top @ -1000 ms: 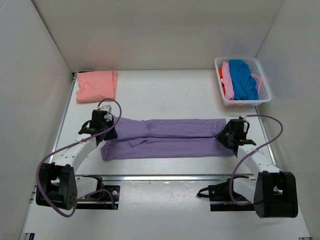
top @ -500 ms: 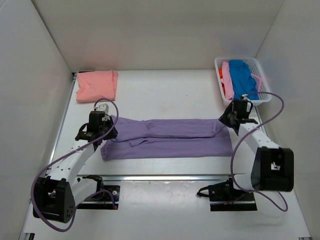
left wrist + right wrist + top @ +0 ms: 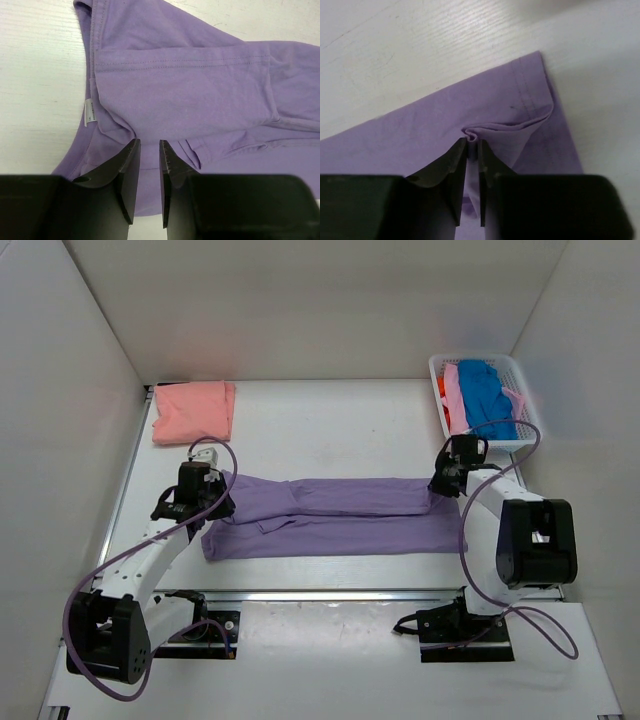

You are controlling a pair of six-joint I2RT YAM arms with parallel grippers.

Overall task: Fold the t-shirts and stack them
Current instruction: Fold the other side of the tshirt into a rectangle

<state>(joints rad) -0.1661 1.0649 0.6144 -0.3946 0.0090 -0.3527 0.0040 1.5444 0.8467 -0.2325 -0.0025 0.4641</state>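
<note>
The large lavender t-shirt (image 3: pixel 340 515) lies folded into a long band across the table's middle. My left gripper (image 3: pixel 218 503) hovers over its left end; in the left wrist view the jaws (image 3: pixel 149 142) stand a narrow gap apart with flat lavender cloth (image 3: pixel 200 85) showing through, nothing pinched. My right gripper (image 3: pixel 441 486) is at the shirt's far right corner, shut on a bunched pinch of the lavender cloth (image 3: pixel 510 105), which puckers at the fingertips (image 3: pixel 473 142). A folded salmon-pink t-shirt (image 3: pixel 193 410) lies at the far left.
A white lattice basket (image 3: pixel 437 365) at the far right holds a blue shirt (image 3: pixel 487 400), a pink one (image 3: pixel 455 395) and a bit of orange (image 3: pixel 441 390). White walls enclose the table on three sides. Purple cables loop from both arms.
My right gripper has moved slightly toward the far edge at the shirt's right end. My left gripper stayed almost still.
</note>
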